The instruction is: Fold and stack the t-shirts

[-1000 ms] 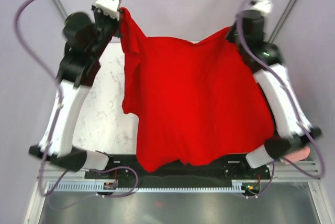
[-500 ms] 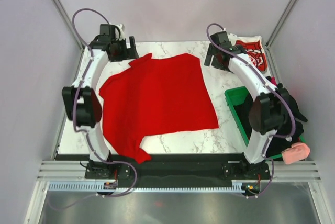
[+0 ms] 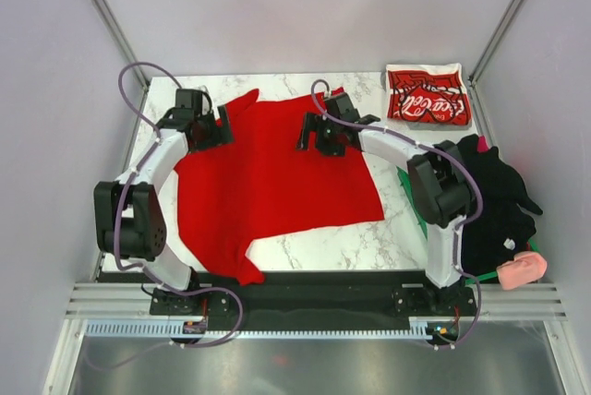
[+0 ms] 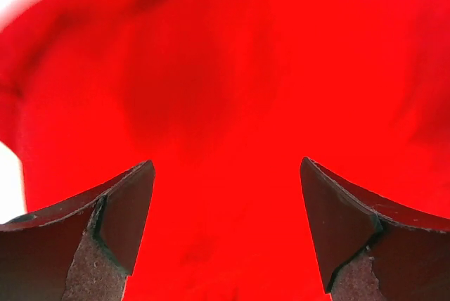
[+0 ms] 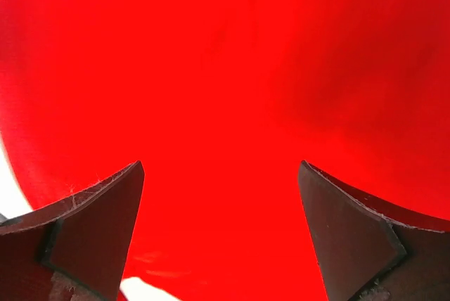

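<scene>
Both gaping, left claw and right claw hang low over the far side of the red shirt, arms bowed inward, the shirt spread on the bench, sleeves toward its left edge, hem right.

plain red t-shirt cropped in both wrist views, pink object too small to identify

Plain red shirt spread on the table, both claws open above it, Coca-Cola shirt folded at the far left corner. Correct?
No. The Coca-Cola shirt lies folded at the far right corner, not the left; the top external view shows it. The plain red shirt is spread on the table, left claw and right claw open above it.
</scene>
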`<state>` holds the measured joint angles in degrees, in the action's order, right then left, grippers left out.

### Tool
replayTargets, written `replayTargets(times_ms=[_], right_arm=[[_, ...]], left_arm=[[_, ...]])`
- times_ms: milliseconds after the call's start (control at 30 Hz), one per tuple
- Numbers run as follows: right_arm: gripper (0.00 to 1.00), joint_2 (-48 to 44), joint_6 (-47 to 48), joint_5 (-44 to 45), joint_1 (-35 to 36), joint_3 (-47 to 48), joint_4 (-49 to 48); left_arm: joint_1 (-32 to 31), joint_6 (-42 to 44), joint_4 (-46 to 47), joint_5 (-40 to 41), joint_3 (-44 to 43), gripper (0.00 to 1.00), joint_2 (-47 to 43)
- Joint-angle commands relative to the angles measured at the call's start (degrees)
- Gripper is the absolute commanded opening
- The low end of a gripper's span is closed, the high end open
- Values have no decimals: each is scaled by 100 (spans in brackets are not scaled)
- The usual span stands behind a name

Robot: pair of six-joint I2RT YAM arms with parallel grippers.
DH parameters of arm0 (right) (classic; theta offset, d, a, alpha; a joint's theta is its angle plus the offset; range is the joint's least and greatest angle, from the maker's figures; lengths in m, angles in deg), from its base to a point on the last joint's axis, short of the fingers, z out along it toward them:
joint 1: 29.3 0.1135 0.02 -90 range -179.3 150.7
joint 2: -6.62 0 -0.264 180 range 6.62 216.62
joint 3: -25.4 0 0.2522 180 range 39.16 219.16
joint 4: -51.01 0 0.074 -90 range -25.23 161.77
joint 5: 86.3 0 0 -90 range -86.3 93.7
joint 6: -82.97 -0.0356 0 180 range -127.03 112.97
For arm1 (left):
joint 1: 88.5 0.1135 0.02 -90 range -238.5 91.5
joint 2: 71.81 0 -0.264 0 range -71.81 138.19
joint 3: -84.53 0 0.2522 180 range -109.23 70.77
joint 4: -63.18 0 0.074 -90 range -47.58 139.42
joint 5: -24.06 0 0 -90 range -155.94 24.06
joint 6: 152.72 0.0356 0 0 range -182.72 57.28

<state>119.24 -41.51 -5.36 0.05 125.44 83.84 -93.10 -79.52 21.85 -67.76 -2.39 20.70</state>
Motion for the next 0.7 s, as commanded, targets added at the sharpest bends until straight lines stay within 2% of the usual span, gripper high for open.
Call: replayTargets(times_ms=[0,67,267,500,667], right_arm=[[98,401,-191,-852,-130,-233,-562],[98,402,-235,-773,-183,-523,-632],[98,24,-384,-536,-403,-2333,-1037],[98,-951,-841,167,-789,-4502,-958],[98,-1655,-754,299,-860,-4928,-713]], left_arm=[[3,-324,270,130,319,91,-40],[3,-315,261,95,390,90,39],[-6,-298,270,7,470,89,-57],[64,-52,182,525,128,89,30],[38,62,217,508,-355,87,460]])
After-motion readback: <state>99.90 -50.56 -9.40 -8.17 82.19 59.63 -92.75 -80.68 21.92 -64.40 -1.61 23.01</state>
